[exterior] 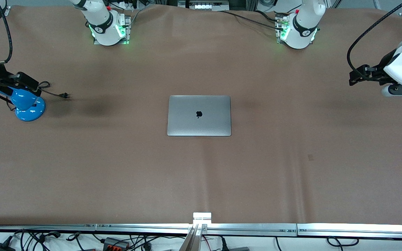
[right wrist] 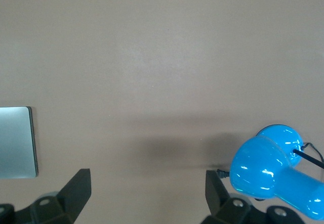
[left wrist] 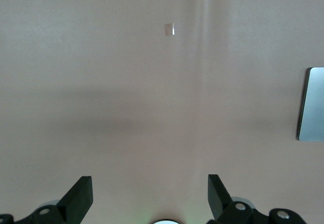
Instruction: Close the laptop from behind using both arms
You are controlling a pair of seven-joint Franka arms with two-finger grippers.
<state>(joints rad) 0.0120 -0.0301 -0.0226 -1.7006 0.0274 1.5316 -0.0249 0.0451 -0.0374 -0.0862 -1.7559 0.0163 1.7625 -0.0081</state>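
Observation:
The laptop (exterior: 199,115) lies shut and flat in the middle of the table, its grey lid with the dark logo facing up. An edge of the laptop (left wrist: 311,104) shows in the left wrist view, and a corner of the laptop (right wrist: 16,142) in the right wrist view. My left gripper (exterior: 354,77) hangs open over bare cloth at the left arm's end of the table, well away from the laptop; the left gripper (left wrist: 150,188) holds nothing. My right gripper (exterior: 21,82) hangs open at the right arm's end, over a blue object; the right gripper (right wrist: 148,183) is empty too.
A glossy blue object (exterior: 29,106) with a black cord and plug (exterior: 65,94) sits under the right gripper; the blue object (right wrist: 273,176) shows beside one finger. A small dark patch (exterior: 310,157) marks the cloth. A metal rail (exterior: 257,228) runs along the table's near edge.

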